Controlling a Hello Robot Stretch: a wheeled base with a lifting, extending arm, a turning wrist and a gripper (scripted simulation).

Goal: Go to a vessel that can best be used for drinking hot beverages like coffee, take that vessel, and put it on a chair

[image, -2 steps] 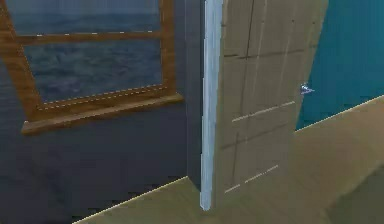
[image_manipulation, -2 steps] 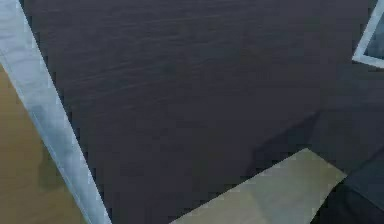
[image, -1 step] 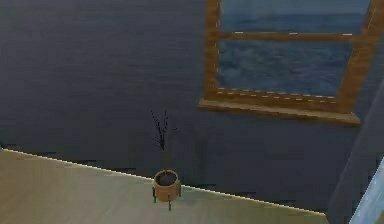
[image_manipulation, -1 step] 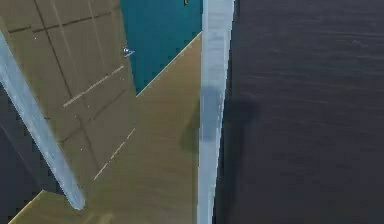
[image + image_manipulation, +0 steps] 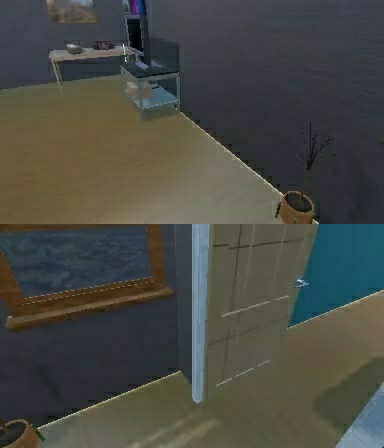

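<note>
A light wooden table (image 5: 88,56) stands against the far wall at the forward view's upper left. On it lie a small grey thing (image 5: 74,47) and a small dark reddish thing (image 5: 104,45), both too small to name. A pale metal stand (image 5: 152,88) with a dark boxy thing on top sits to the table's right, beside the dark wall.
A brown pot with bare twigs (image 5: 298,203) stands at the forward view's lower right and appears again as a pot (image 5: 20,435) at the arm side view's lower left. A framed picture (image 5: 80,269) hangs on the dark wall. A pale panelled door (image 5: 245,304) stands ajar, with a teal wall (image 5: 345,264) behind it.
</note>
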